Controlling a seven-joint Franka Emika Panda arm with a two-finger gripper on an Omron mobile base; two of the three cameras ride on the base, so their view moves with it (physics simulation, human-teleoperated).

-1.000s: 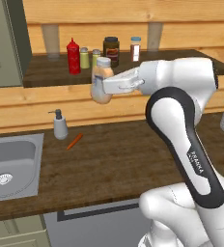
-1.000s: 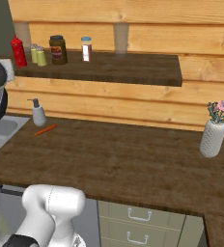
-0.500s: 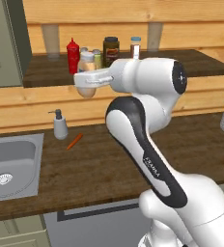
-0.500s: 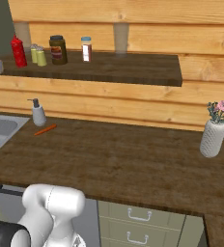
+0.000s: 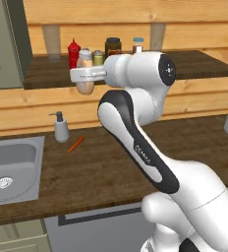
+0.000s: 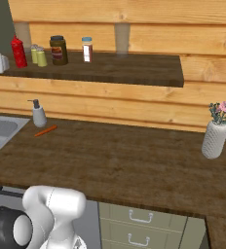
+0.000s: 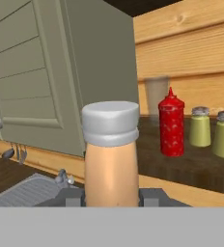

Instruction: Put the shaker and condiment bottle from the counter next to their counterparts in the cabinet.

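My claw (image 5: 85, 75) is clamped around the condiment bottle (image 5: 85, 71), upright at upper left of the left base frame, just in front of the cabinet shelf (image 5: 47, 76). The red squeeze bottle (image 7: 172, 123) stands right of centre in my hand view. I should keep the bottle vertical, clear the shelf lip, and set it beside the red one without nudging the two shakers (image 7: 200, 126).

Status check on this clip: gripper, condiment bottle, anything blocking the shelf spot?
Gripper shut on condiment bottle, upright, level with cabinet shelf. Red squeeze bottle and two shakers already there. Nothing in the way.
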